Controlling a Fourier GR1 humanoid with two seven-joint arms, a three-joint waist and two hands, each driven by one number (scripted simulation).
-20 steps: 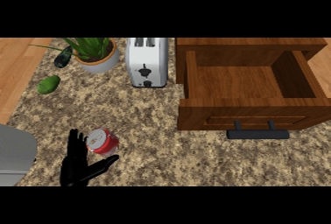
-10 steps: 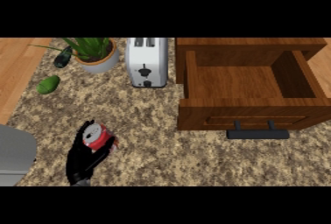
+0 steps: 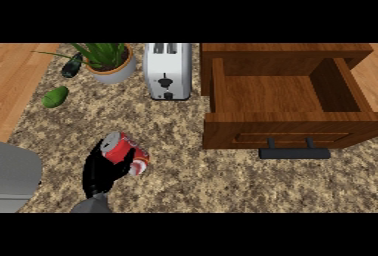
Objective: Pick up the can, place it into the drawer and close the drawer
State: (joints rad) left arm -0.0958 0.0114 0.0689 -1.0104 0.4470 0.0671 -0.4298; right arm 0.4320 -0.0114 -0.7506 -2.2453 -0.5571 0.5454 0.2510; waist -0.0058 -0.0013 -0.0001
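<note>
A grey forearm is seen entering from the lower edge at the left of the head view, ending in the black left hand [image 3: 102,172], whose fingers and thumb are curled round the red can [image 3: 125,152]. The can is held tilted, its silver top turned toward the upper left, over the speckled stone counter [image 3: 221,180], well apart from the drawer. A grey rounded object [image 3: 16,177] is cut off by the left edge beside the forearm. The right hand is not seen in the view. Farther on, at the right, the wooden drawer [image 3: 284,107] is found pulled open, its inside bare wood, with a dark handle [image 3: 294,151] on its near front. To the left, a green fruit [image 3: 55,96] lies near the counter's edge. At the far side, a white toaster [image 3: 167,71] stands just beside the drawer, and a potted plant [image 3: 108,60] stands to its left, with a dark object [image 3: 71,66] beside the pot.
</note>
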